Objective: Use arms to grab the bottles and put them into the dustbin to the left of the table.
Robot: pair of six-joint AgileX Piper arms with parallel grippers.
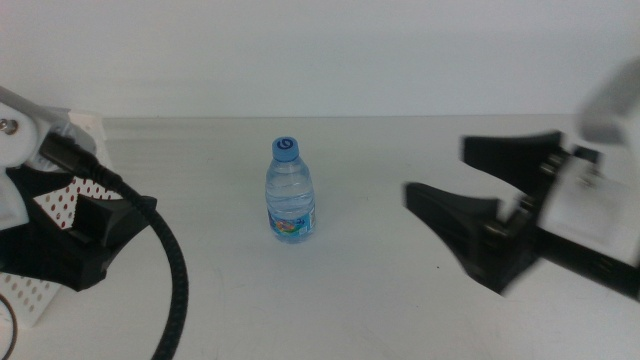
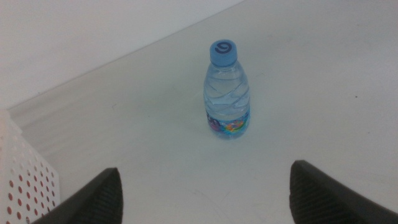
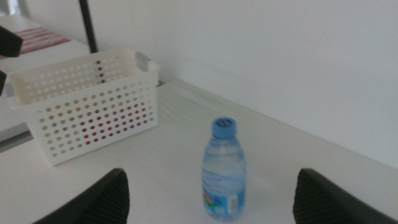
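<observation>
Middle view: the plain matte white-grey table [image 1: 380,300] runs back to a bare white wall. One small clear water bottle with a blue cap and a bright label [image 1: 290,190] stands upright near the middle of it, touching nothing.

My left gripper [image 1: 95,235] sits at the table's left side, in front of the white plastic basket with rows of round holes [image 1: 40,295], of which only a corner shows here behind my arm and its thick black cable [image 1: 175,290]. My right gripper [image 1: 455,175] comes in from the right, jaws spread wide and pointed toward the bottle, well apart from it; this arm is blurred, so its outline is only approximate.

Left wrist view: my left gripper [image 2: 205,193] has its jaws wide apart and holds nothing. The bottle [image 2: 227,93] stands ahead between the jaw lines, well clear of both. A corner of the basket [image 2: 25,180] shows at the edge.

Right wrist view: my right gripper [image 3: 208,196] is likewise spread and holds nothing. Only this view shows the whole basket [image 3: 87,102], standing beyond the bottle [image 3: 224,171] near the wall. Reddish and yellowish colour shows through its holes; I cannot identify the contents.
</observation>
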